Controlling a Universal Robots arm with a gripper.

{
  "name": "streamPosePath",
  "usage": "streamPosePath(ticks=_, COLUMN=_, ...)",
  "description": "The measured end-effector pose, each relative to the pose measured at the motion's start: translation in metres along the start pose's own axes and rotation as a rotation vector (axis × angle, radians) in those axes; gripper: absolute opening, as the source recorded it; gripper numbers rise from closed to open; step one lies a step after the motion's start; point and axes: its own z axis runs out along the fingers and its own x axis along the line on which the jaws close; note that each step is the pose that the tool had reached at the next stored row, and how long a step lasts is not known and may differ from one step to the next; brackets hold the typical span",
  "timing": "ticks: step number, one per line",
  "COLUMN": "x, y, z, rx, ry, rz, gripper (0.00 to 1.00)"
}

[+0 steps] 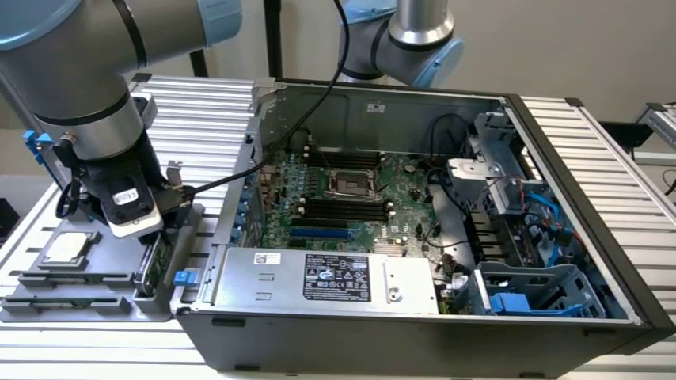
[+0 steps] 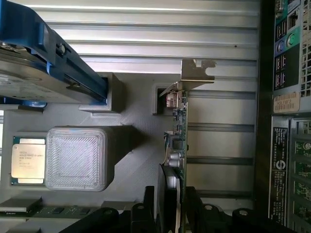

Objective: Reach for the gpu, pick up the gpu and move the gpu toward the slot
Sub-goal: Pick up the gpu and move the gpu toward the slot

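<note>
Straddling the gpu in the wrist view, the gripper's fingers stand spread; exterior view adds the case.

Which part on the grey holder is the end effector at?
The gpu: the green card standing on edge, silver bracket at one end. Hard drive and square chip sit apart.

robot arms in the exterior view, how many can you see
2. One arm is at the exterior view's left, over the grey tray beside the computer case. The other arm stands behind the case. More may be hidden outside the frame.
</note>
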Motion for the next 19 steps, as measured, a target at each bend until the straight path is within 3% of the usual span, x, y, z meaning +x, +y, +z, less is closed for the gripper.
streamPosePath(ticks=4, x=0.0, y=0.0, z=0.0, rx=0.0, ry=0.0006, rz=0.0, gripper=0.37)
streamPosePath(ticks=5, x=0.0, y=0.0, z=0.0, rx=0.0, ry=0.0006, rz=0.0, gripper=0.29)
streamPosePath(ticks=19, x=0.0023, y=0.0001, z=-0.0007, rx=0.0, ry=0.0006, rz=0.0, gripper=0.26)
